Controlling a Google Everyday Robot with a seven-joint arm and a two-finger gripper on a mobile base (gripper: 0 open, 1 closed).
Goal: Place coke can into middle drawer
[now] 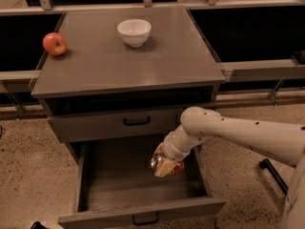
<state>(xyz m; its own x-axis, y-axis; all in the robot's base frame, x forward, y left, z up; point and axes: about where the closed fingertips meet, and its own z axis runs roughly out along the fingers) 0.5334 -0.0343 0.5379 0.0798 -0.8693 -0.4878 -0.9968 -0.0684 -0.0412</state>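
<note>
The middle drawer (114, 194) is pulled wide open below the cabinet, with a flat grey floor and a black bar handle on its front panel. My gripper (164, 165) hangs over the right part of the drawer, reaching in from the right. It is shut on the coke can (173, 167), whose silver end and red side show between the fingers. The can is held above the drawer floor, near the right wall.
A closed grey drawer (112, 123) with a black handle sits above the open one. On the cabinet top (128, 66) stand a white bowl (134, 32) and a red apple (55, 44). Speckled floor surrounds the cabinet; a black leg (271, 171) lies to the right.
</note>
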